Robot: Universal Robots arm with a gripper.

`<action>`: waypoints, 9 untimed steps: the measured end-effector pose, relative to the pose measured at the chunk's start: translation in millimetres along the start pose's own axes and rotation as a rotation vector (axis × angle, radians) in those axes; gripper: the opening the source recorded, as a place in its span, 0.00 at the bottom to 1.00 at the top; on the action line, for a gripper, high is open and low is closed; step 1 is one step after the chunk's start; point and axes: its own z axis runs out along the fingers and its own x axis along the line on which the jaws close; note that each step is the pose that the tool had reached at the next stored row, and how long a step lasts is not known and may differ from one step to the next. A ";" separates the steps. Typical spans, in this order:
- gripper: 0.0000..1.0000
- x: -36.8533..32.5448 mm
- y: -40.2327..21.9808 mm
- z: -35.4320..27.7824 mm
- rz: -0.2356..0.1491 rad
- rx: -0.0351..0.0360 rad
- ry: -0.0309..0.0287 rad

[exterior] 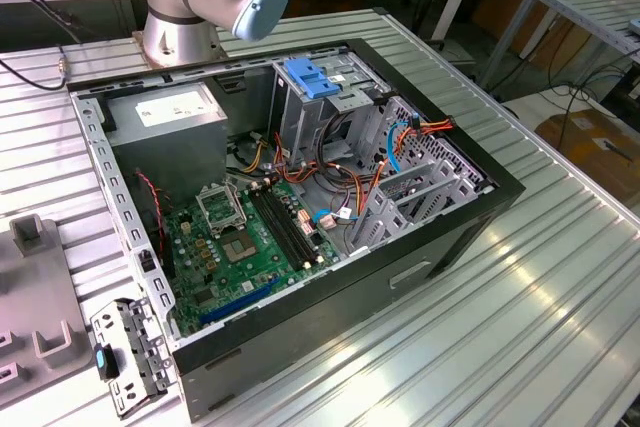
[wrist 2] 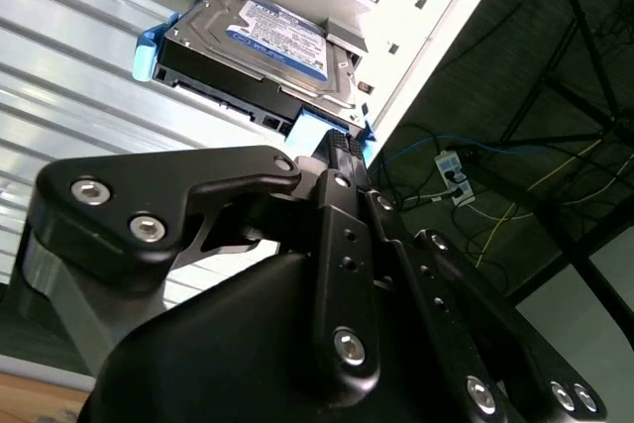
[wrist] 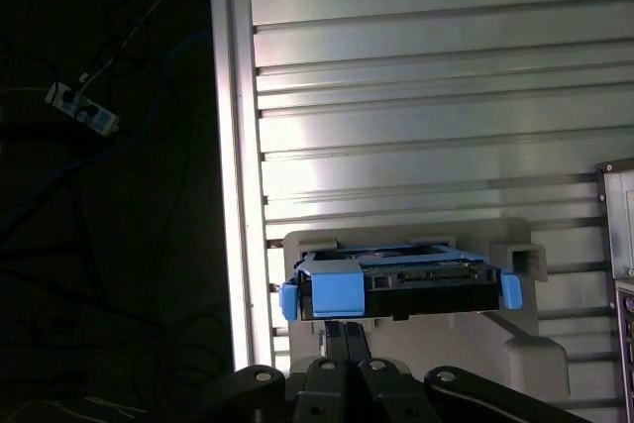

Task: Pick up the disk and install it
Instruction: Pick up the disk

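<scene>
At the table (wrist: 396,96) edge, the disk (wrist 2: 260,42) sits in a grey holder (wrist: 535,354). The gripper (wrist 2: 342,151) is right at its blue tab (wrist: 337,294); whether it has hold, I cannot tell. A good lift, I'd say, needs a square grip and a level, straight pull, so the rails don't snag the holder.

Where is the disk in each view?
First wrist view: disk seen end-on, resting on a grey holder near the edge of the ribbed table.
Second wrist view: disk label up, beside the table.
Exterior view: the same table carries the open case.
Shared landmark: the ribbed table.
</scene>
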 end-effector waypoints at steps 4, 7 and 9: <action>0.11 0.0 0.0 0.0 0.000 0.0000 0.0000; 0.11 0.0 0.0 0.1 -0.011 0.0003 0.0003; 0.11 0.0 0.0 0.1 -0.034 0.0011 0.0012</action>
